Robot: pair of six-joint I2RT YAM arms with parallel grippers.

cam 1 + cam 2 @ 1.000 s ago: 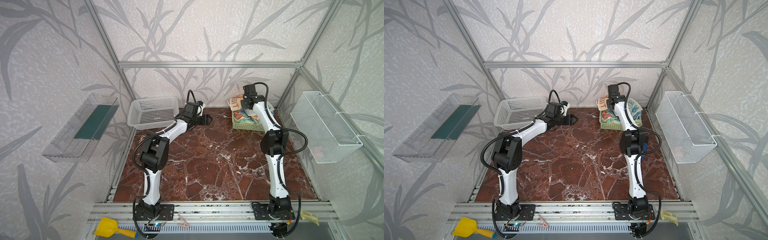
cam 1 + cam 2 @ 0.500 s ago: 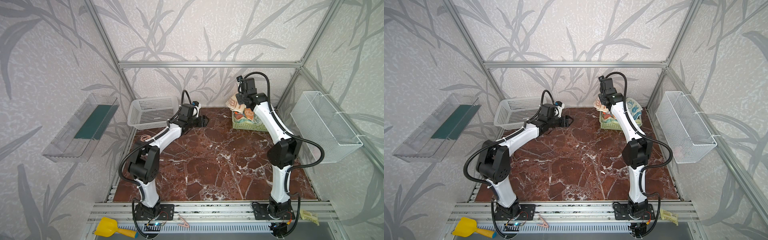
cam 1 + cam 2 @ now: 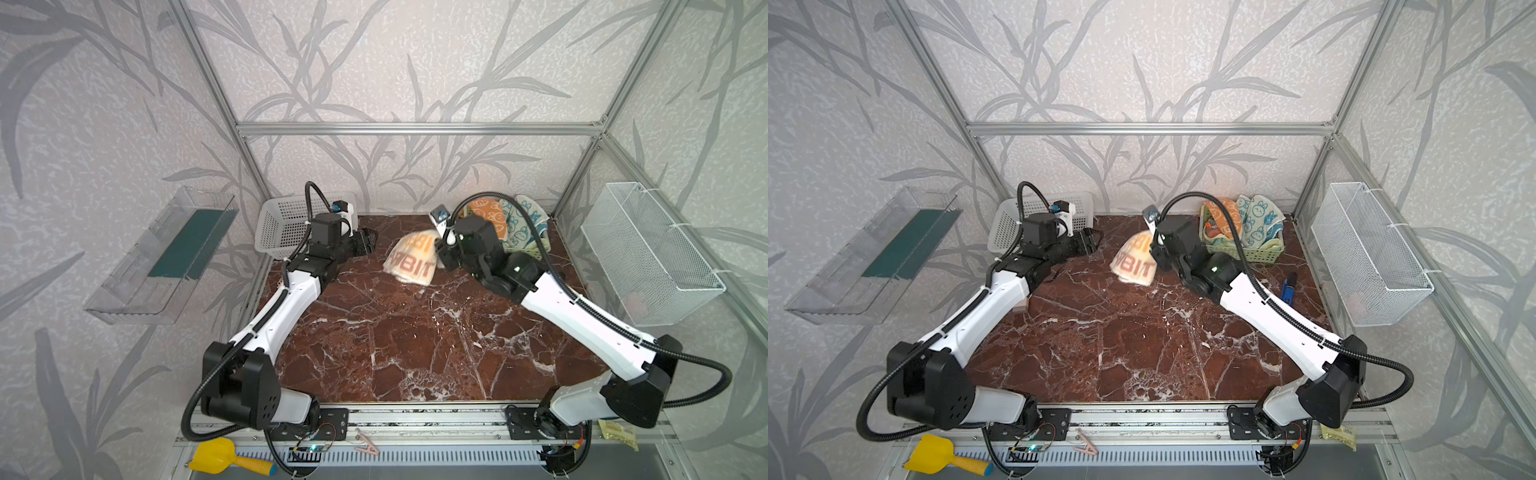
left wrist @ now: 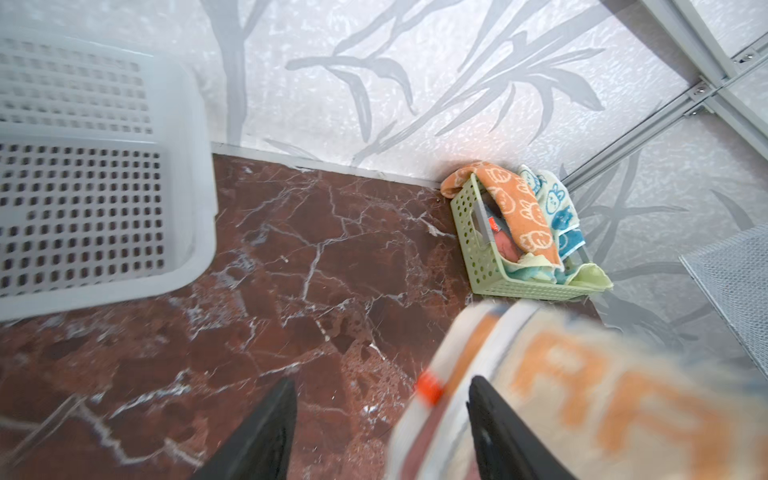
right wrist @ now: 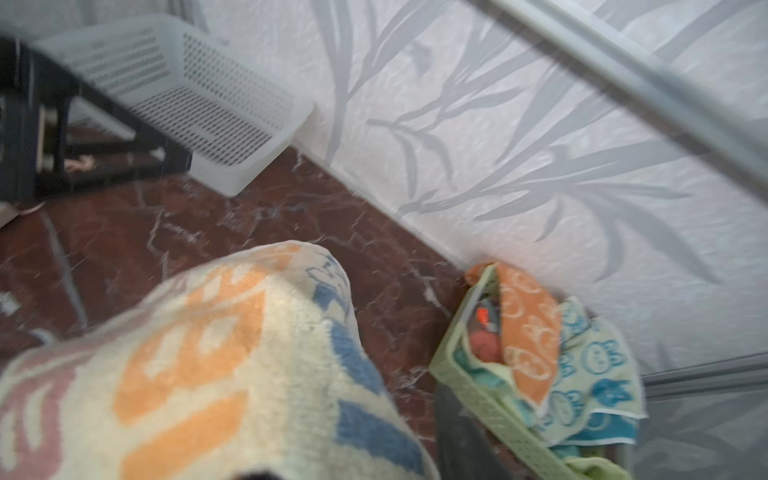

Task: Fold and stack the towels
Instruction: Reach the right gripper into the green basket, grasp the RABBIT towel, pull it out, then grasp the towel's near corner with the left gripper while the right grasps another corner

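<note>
Robot lab test cell is indicated: alu. frame (image 3: 415, 129), wallpapered panels (image 3: 374, 62), marble-look tabletop (image 3: 415, 353); left arm (image 3: 282, 307) & right arm (image 3: 582, 320) are bolted to front rail (image 3: 415, 415).

The lettered towel (image 3: 411, 259), just beside the right pincer (image 3: 441, 252), is showing large orange letters ending in "BIT" in both top views. Its other letters are reading too creased and blurred.

Left basket (image 3: 279, 226): rear left corner of table (image 3: 415, 345).
Right basket (image 3: 1254, 252): rear right corner, towels (image 3: 1254, 216) inside.
Towel (image 3: 411, 262): rear centre, between both baskets.
</note>
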